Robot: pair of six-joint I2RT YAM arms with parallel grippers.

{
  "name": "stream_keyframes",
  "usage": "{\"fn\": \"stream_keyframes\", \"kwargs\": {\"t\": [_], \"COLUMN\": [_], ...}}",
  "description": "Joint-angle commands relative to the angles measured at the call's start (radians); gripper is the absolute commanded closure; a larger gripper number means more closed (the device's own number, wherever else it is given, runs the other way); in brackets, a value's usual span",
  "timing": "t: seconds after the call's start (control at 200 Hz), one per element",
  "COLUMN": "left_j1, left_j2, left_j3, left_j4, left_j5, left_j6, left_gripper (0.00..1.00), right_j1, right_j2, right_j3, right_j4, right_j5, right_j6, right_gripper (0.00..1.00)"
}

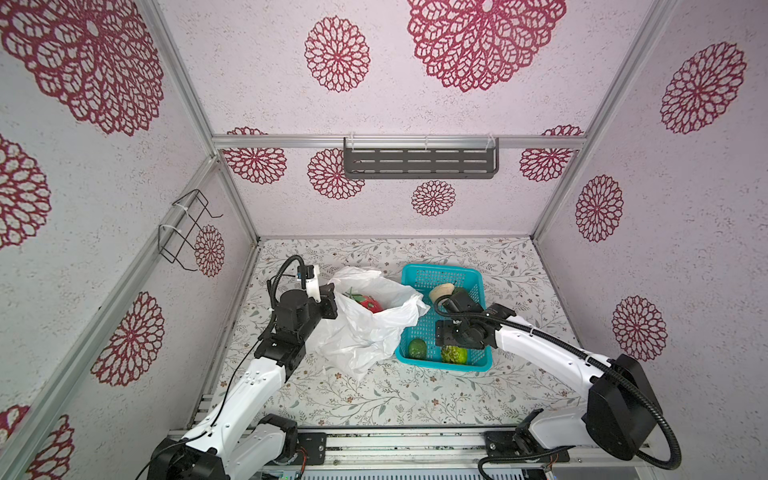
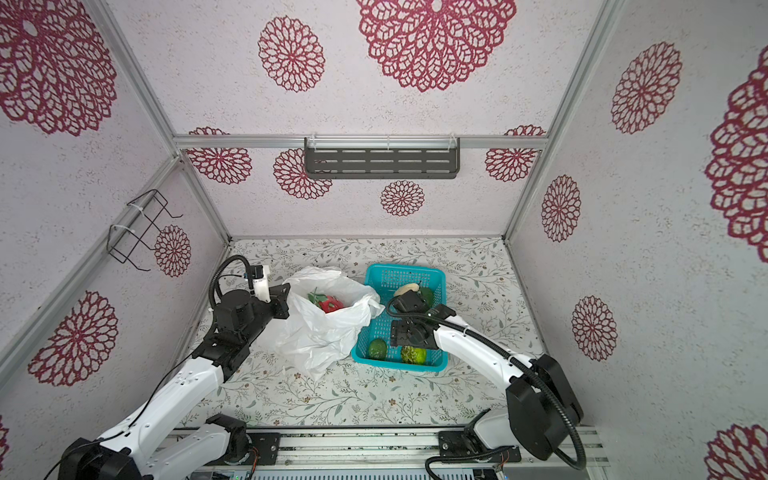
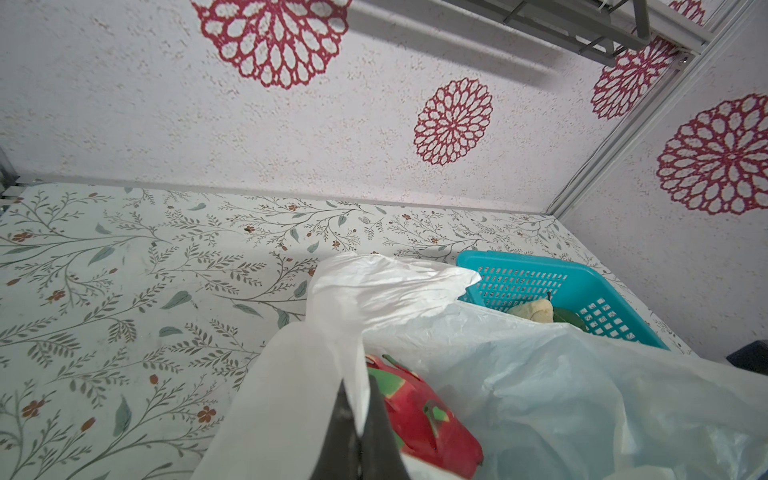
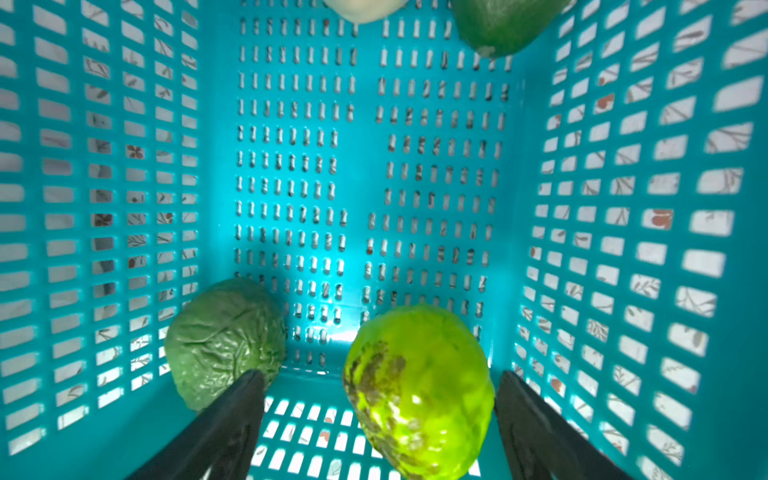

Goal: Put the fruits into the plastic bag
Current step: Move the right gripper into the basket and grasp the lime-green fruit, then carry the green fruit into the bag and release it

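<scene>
My left tool (image 3: 357, 401) clamps the one bag (image 1: 365, 328), one red fruit (image 1: 371, 304) inside; my right tool (image 4: 380, 374), apart, flanks one bumpy fruit (image 4: 419, 390) of four in the basket (image 1: 440, 268)

place: lab test booth | evidence: aluminium frame (image 1: 291, 142), papered walls (image 1: 249, 83), rail-mounted robot arms (image 1: 552, 353)

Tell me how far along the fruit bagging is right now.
Done: one red fruit lies inside the plastic bag. In hand: the left gripper is shut on the bag's edge; the right gripper is open around the bumpy light-green fruit in the teal basket, not gripping yet. Left: it, the wrinkled dark green fruit, the other dark green fruit and the pale fruit.
</scene>
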Motion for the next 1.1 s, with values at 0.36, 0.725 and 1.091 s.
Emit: {"fn": "stream_keyframes", "kwargs": {"t": [0.36, 0.725, 1.091], "left_j1": [-0.005, -0.006, -0.005], "left_j2": [0.084, 0.029, -0.033], "left_j3": [0.042, 0.041, 0.037], "left_j4": [0.069, 0.03, -0.03], "left_j5": [0.016, 0.041, 0.083], "left_j6": [0.02, 0.006, 0.001], "left_gripper": [1.0, 1.0, 1.0], "right_j1": [0.0, -0.009, -0.005], "right_j2": [0.078, 0.057, 0.077], "right_j3": [-0.074, 0.004, 0.362], "right_j4": [0.02, 0.057, 0.315], "right_j5": [-0.066, 0.043, 0.02], "right_j6": [0.028, -0.039, -0.27], "right_gripper": [0.14, 0.54, 0.54]}}
